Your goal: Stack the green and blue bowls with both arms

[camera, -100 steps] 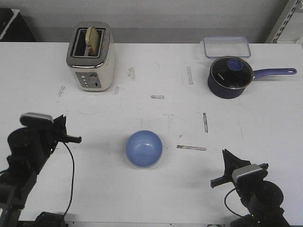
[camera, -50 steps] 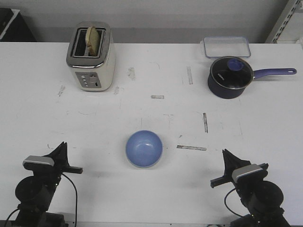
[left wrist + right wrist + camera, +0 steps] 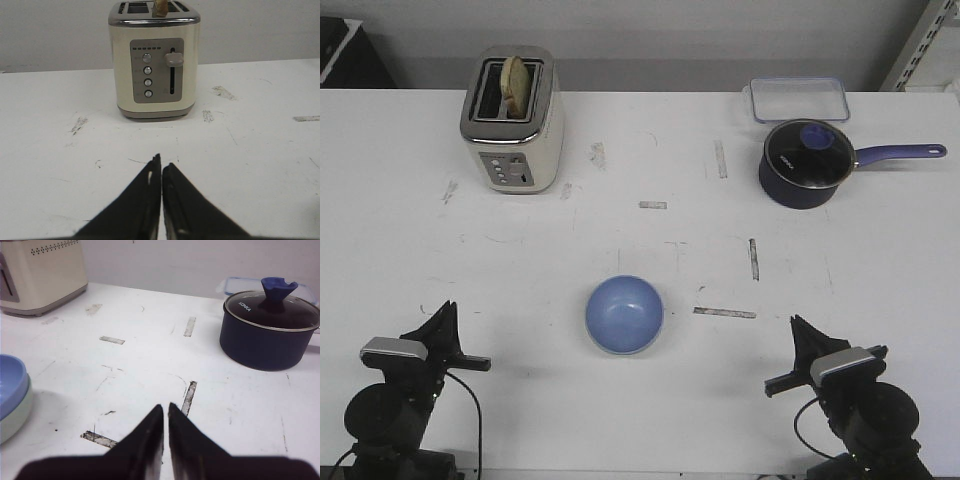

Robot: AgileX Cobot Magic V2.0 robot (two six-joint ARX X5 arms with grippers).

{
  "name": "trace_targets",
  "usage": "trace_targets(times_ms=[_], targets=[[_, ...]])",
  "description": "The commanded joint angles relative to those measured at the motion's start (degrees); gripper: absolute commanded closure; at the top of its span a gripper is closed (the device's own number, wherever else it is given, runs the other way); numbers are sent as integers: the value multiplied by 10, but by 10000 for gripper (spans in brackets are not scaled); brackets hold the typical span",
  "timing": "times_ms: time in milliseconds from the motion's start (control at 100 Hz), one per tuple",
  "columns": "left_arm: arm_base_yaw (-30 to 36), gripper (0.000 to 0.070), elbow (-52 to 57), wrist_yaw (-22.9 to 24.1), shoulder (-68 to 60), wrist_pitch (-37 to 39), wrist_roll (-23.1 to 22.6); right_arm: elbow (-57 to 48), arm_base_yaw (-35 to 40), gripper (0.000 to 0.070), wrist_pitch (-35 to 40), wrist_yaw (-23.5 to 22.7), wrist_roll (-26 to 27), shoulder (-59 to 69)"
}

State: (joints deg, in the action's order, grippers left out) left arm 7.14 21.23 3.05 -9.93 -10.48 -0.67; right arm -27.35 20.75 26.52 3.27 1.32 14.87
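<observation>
Since half a second ago the left arm has sunk a little lower toward the near-left table edge; its left gripper (image 3: pixel 448 318) sits well left of the bowls, and nothing else on the table has shifted. In the left wrist view the left gripper (image 3: pixel 161 170) has its two black fingers pressed together with only a hairline seam between them, holding nothing, pointing at the cream toaster (image 3: pixel 154 59) — a slice of bread shows in its slot.

The right gripper (image 3: pixel 798 330) rests at the near-right corner, unchanged. Its fingers (image 3: pixel 150 432) are likewise closed on nothing, aimed across the scuffed white table (image 3: pixel 650 150).

The blue bowl (image 3: pixel 624 314) sits near the table's front centre, between the two arms and apart from both. From the front only blue is seen, but the right wrist view shows the blue bowl (image 3: pixel 10 385) nested inside the green bowl (image 3: pixel 14 417) — the pale green wall appears to wrap just under the blue rim.

Far right stand the navy saucepan (image 3: pixel 806 164) with its lid on and, behind it, a clear container (image 3: pixel 798 99).
</observation>
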Motion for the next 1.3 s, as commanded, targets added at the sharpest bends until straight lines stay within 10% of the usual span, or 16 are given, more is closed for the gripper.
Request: trace_targets(times_ms=[0, 1289], targets=[[0, 699, 7, 0, 2, 7, 2, 0, 2, 693, -7, 2, 1, 2], [-90, 699, -205, -22, 97, 135, 2, 0, 2, 693, -8, 2, 1, 2]])
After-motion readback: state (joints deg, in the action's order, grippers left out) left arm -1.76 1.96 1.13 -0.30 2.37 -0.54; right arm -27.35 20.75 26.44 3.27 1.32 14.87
